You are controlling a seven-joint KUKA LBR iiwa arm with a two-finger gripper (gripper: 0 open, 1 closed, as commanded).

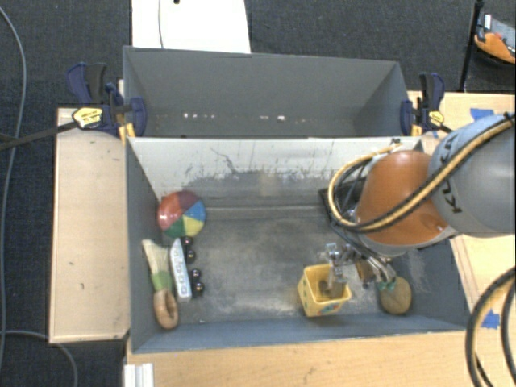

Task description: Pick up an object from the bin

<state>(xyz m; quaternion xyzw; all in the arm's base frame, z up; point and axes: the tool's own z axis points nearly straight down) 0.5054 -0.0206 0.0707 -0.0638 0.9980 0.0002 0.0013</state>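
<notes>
Five small loose things are lying in the grey metal bin (pixel 266 244) I am watching from above. The arm is reaching in from the right, and its gripper (pixel 334 274) is hanging low over the near right part of the floor, right at a small yellow open-topped box (pixel 319 298). The gripper's tip is overlapping the box's opening, and from this angle I cannot tell whether the gripper is open or closed, or whether it has hold of anything. The box is sitting upright on the bin floor, close to the near wall.

Just to the right of the box, a rounded olive-brown lump (pixel 395 297) is resting near the gripper, apart from the box. The arm's orange wrist cover (pixel 399 200) is looming above both, with black and yellow cables (pixel 348 185) looping round it.

Well apart, along the left wall, I am seeing the rest: a round ball in red, yellow, blue and green segments (pixel 181 211), below it a white toy car with black wheels (pixel 180 269), and a brush just beside the car, with cream bristles, a green band and a tan handle towards the near corner.
</notes>
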